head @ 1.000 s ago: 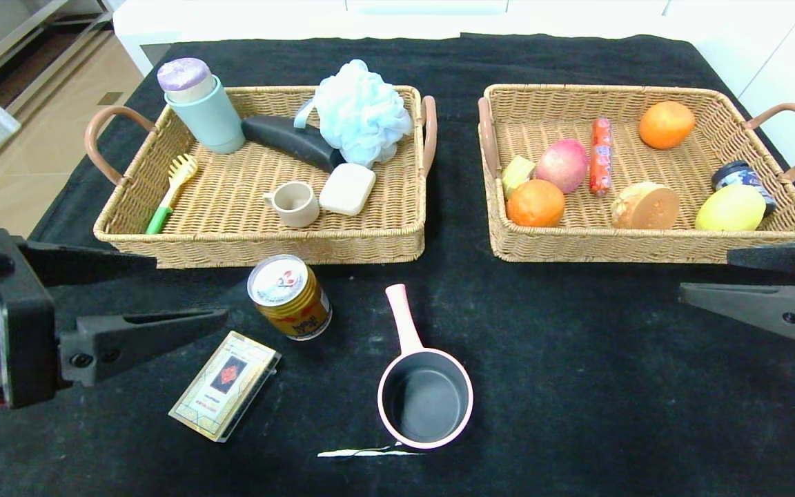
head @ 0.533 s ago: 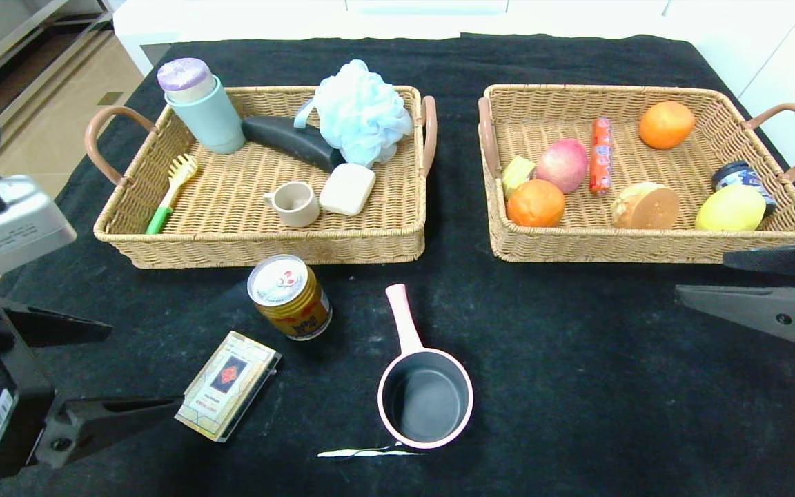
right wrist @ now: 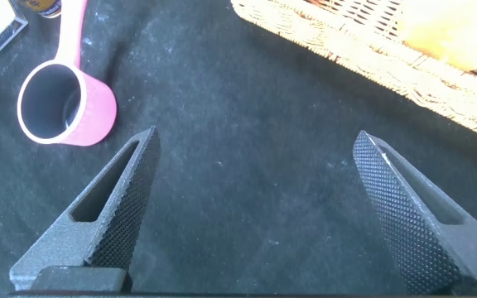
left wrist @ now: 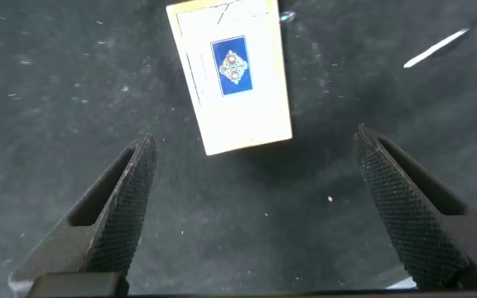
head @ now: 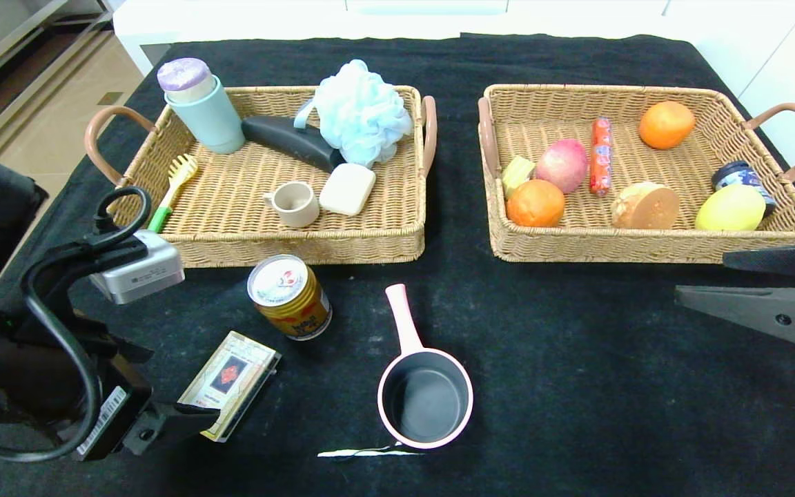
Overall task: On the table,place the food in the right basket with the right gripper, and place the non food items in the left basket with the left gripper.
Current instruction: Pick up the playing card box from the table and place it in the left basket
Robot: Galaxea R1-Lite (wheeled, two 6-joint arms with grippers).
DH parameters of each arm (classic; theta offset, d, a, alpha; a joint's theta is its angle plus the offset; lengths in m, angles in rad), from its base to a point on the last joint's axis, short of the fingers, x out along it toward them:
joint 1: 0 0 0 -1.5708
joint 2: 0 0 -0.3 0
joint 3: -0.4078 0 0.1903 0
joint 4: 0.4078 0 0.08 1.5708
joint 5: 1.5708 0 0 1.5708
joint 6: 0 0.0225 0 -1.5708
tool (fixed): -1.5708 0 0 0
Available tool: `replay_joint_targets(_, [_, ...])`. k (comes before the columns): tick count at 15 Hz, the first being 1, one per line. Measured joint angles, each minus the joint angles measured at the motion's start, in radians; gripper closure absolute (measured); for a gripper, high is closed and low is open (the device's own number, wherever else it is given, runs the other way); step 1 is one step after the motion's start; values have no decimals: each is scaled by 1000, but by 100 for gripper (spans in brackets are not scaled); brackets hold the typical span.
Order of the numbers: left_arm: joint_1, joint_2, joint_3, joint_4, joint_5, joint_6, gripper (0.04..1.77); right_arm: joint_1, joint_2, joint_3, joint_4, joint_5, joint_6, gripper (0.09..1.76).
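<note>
Left gripper (left wrist: 251,207), fingers spread wide and empty, sits at lower left of the head frame, just short of the card box (head: 230,384) on the table (head: 577,386); right gripper (head: 742,279) is open and parked at the right edge by the right basket (head: 646,250). Step looks like the reach for the box, so next it needs to straddle it, close, then carry it up to the left basket (head: 266,250). Pink saucepan (head: 426,393) at lower centre and gold can (head: 290,297) still await sorting.

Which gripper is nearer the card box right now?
Left. The left gripper hangs open right at the card box, at its near end. The right gripper is far off, open, by the right basket front rim.
</note>
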Motion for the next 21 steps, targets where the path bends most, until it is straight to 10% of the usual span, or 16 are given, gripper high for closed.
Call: replay_joint_targets(21, [27,173,100,-209,22,48,9,19,-24,20,-1,3,-2,14])
